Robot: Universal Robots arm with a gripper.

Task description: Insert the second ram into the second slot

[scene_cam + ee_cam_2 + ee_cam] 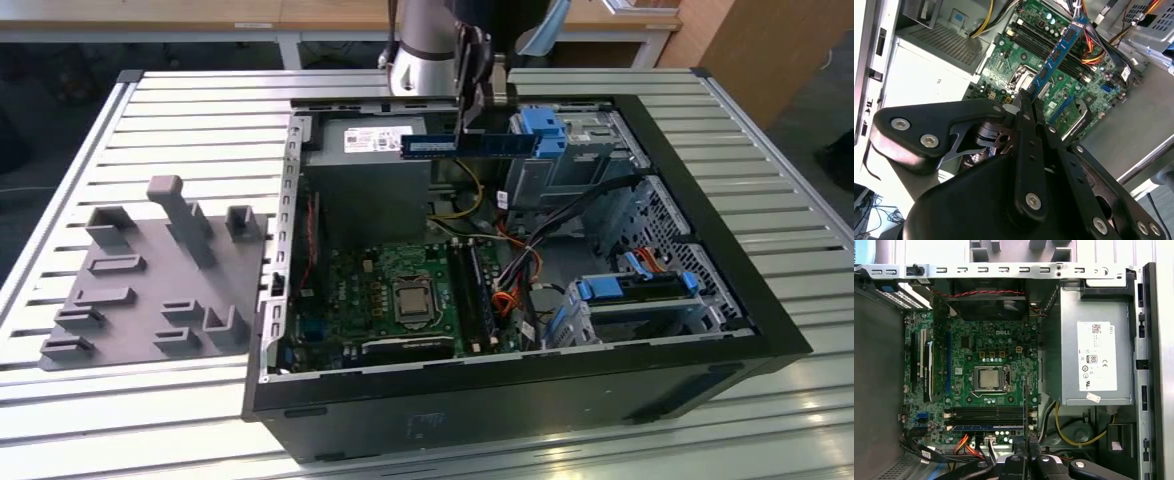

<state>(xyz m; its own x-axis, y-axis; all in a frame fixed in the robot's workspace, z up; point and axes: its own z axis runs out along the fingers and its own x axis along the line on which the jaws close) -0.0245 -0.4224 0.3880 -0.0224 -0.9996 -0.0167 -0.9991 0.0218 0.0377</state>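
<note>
My gripper [470,133] hangs over the back of the open computer case [667,365], shut on the second ram [467,146], a thin blue-green strip with a white sticker held level beside the power supply. In the second wrist view the ram [1060,50] sticks out from the gripper [1026,102] with the motherboard's memory slots [1051,44] far below it. In the first wrist view the ram [1027,400] shows edge-on above the gripper [1028,449]. The dark memory slots [989,413] lie beside the processor socket [990,378]; a blue strip [989,427] sits in one neighbouring slot.
The silver power supply [367,150] lies beside the ram. Blue drive brackets [547,128] and a drive cage [634,290] stand on the exterior view's right, with loose cables [527,250] between. A grey fixture with pegs [147,270] rests on the slatted table at the exterior view's left.
</note>
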